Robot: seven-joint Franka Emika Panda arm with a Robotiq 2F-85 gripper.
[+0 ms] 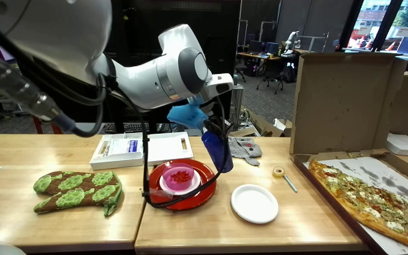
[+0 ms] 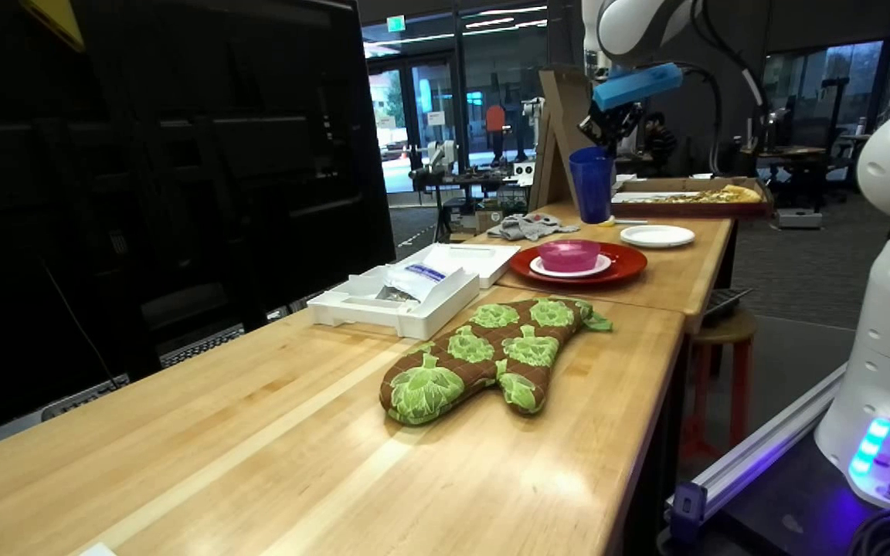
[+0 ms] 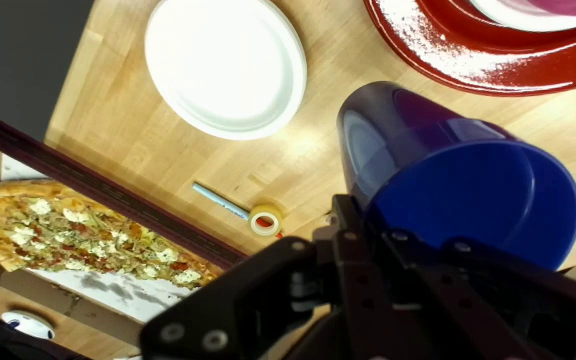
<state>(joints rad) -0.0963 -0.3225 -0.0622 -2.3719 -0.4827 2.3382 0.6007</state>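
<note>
My gripper (image 3: 360, 215) is shut on the wall of a blue cup (image 3: 418, 125) near its rim. One finger is outside the cup and the other seems to be inside; the cup's wall hides part of it. The cup shows tilted in an exterior view (image 1: 219, 152) but nearly upright in the other. It appears to hang above the table, mouth up. A red plate (image 1: 204, 193) beside it bears a small white plate (image 1: 197, 183) and a pink bowl (image 1: 170, 172) with red bits. A white plate (image 1: 254, 204) lies nearby.
A tape roll (image 1: 278, 171) and a pen (image 1: 290, 183) lie near an open pizza box (image 1: 345, 102) with pizza (image 1: 367, 202). A grey cloth (image 1: 243, 147), a white tray (image 1: 119, 162) with packets and a green-brown oven mitt (image 1: 78, 189) also lie on the table. A cable hangs from the arm.
</note>
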